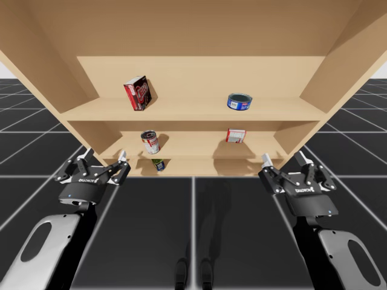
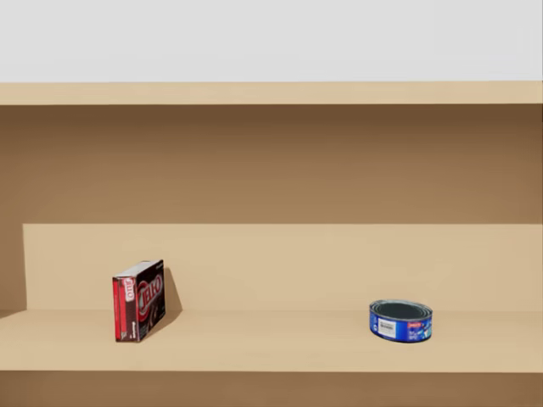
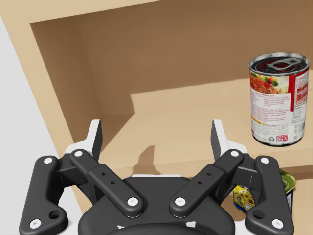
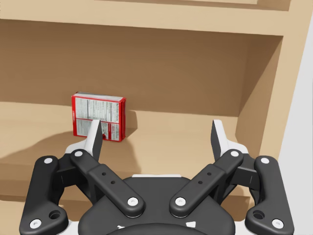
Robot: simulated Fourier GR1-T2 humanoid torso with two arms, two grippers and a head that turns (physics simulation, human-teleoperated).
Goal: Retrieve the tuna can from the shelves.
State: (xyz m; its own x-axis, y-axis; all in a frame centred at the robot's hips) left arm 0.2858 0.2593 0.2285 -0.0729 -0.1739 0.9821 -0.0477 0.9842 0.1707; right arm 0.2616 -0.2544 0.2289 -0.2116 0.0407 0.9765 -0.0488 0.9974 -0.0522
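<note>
Nearest: left gripper (image 1: pixel 104 157) lower left, fingers spread, empty | right gripper (image 1: pixel 283 159) lower right, likewise spread, empty | blue tuna can (image 1: pixel 240 101) upright on top shelf (image 1: pixel 181 112), upper right, well apart from both | red box (image 1: pixel 136 93) same shelf, upper left | tall can (image 1: pixel 150 142) shelf below.

**Colour and Pattern Reference**

The shelves (image 1: pixel 199 112) are a plain tan wood tone. The tuna can (image 2: pixel 400 320) has a blue wall, a white label patch and a dark lid. The upright box (image 2: pixel 138 299) is red and black. The tall can (image 3: pixel 279 99) has a red-and-white label and a silver lid. The small box (image 4: pixel 99 116) is red-bordered with a white panel. The lowest can (image 1: pixel 158 164) has a green lid. The left end effector (image 3: pixel 156 132) and right end effector (image 4: pixel 156 132) are black with white rivet dots. The floor (image 1: pixel 151 229) is black with grey grid lines.
</note>
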